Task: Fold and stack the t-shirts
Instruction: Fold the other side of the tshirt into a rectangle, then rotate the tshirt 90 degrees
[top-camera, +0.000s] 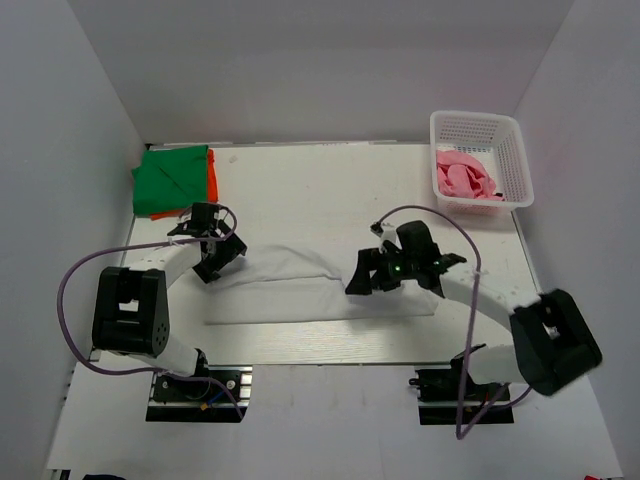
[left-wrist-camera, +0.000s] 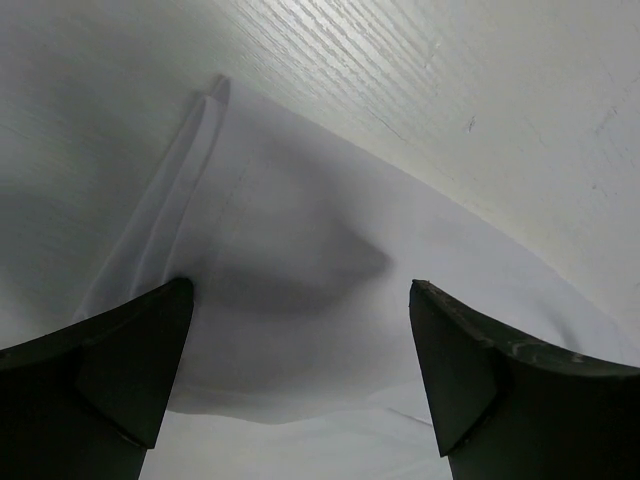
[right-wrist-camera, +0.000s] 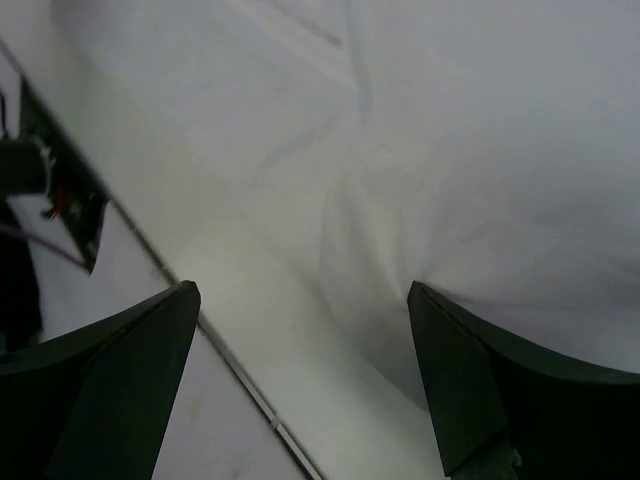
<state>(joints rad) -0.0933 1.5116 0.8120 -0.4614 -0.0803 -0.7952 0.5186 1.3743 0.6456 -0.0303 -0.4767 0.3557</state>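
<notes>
A white t-shirt (top-camera: 300, 285) lies folded into a long strip across the middle of the table. My left gripper (top-camera: 218, 260) is open over its left end; in the left wrist view the gripper (left-wrist-camera: 300, 290) has white cloth (left-wrist-camera: 300, 200) between its spread fingers. My right gripper (top-camera: 366, 276) is open over the right part of the strip; in the right wrist view the gripper (right-wrist-camera: 302, 290) has one finger (right-wrist-camera: 470, 370) above puckered cloth (right-wrist-camera: 450, 150). A folded green shirt (top-camera: 172, 178) lies on an orange one (top-camera: 212, 182) at the back left. A pink shirt (top-camera: 465, 178) lies crumpled in the basket.
The white lattice basket (top-camera: 478, 125) stands at the back right. White walls enclose the table on three sides. The table's near edge (right-wrist-camera: 200, 325) runs close under my right gripper, with an arm base (right-wrist-camera: 60, 190) beyond it.
</notes>
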